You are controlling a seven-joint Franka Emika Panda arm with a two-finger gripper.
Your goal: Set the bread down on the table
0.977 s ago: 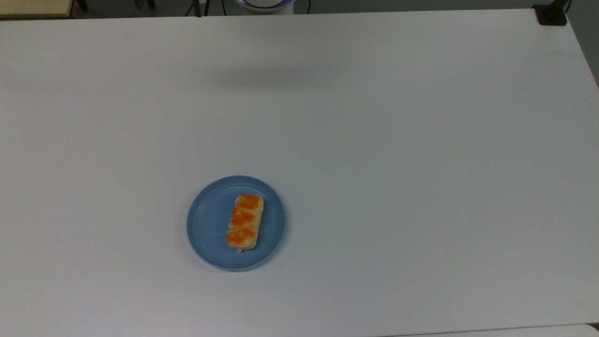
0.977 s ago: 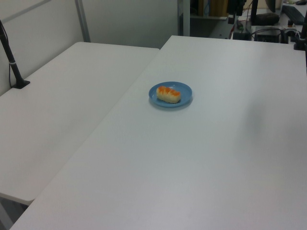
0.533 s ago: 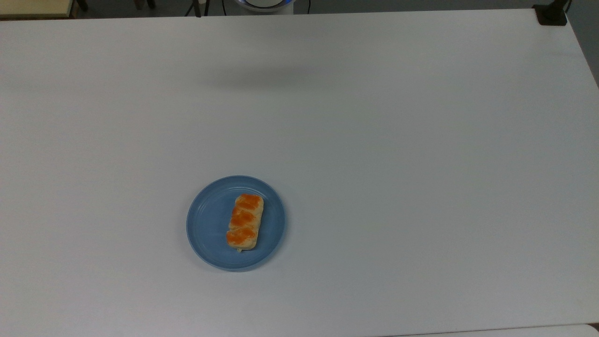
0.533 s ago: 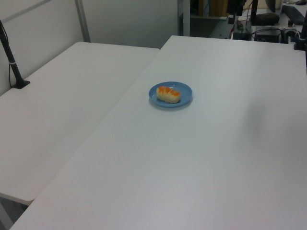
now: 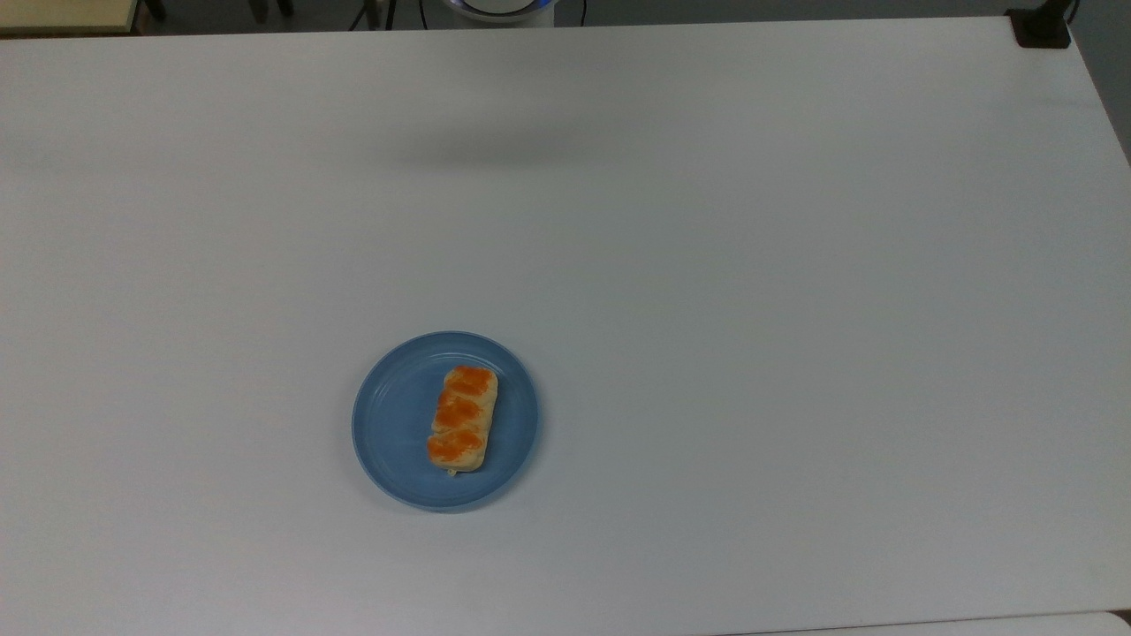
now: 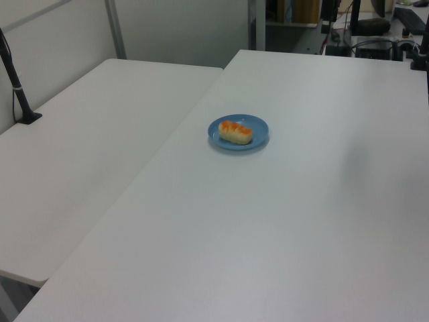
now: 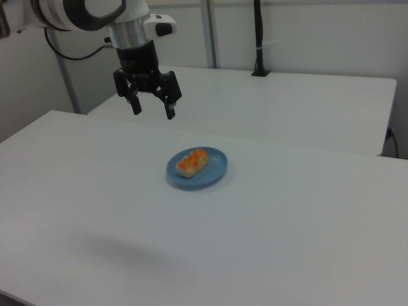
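Right view | fingers (image 7: 152,108) spread apart, hovering empty | bread (image 7: 192,162) lying below and right of fingers on blue plate (image 7: 215,172), on desk (image 7: 306,223) | likely soft, light, crushable; gripping gently across short sides

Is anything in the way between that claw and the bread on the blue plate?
Nothing visible. The open gripper hangs in the air, up and to the right view's left of the bread, which lies uncovered on the blue plate.
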